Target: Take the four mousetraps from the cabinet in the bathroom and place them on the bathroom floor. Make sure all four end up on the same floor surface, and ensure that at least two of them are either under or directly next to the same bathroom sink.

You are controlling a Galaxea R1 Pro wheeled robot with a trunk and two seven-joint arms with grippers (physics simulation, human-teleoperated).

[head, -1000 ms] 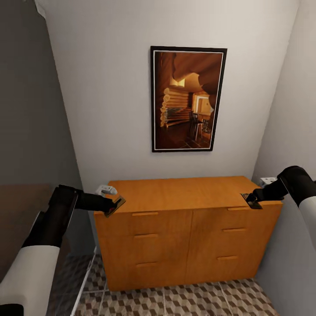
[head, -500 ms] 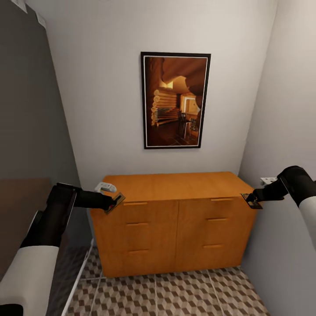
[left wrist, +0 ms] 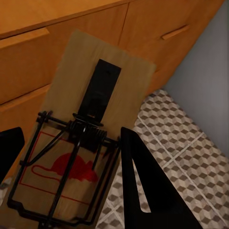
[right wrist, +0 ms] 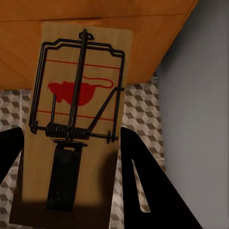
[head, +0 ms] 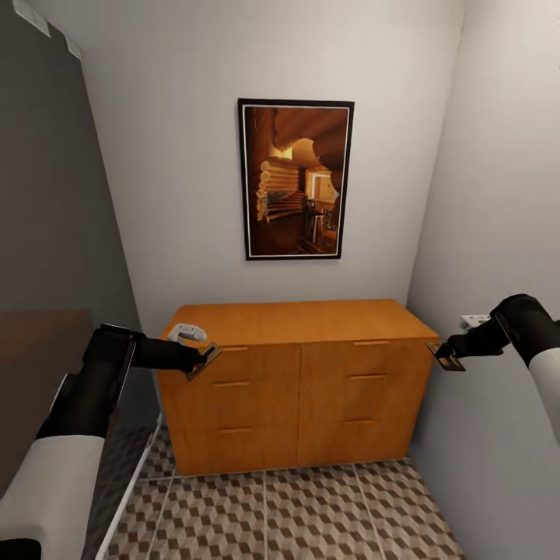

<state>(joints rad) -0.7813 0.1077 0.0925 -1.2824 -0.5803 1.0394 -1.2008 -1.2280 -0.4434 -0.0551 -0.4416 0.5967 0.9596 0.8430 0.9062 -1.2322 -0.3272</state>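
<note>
Holding one mousetrap in each arm, well above the bathroom floor (head: 311,513).

At the left, the left gripper (head: 194,362) has its jaws closed on the left mousetrap (head: 204,362), long axis running out from the jaws, beside the near left corner of the cabinet (head: 295,389). At the right, the right gripper (head: 443,354) grips the right mousetrap (head: 446,357) likewise. Both traps sit equally high; each must go down to the tiles. Each board carries a red mouse print; no readable writing.
</note>
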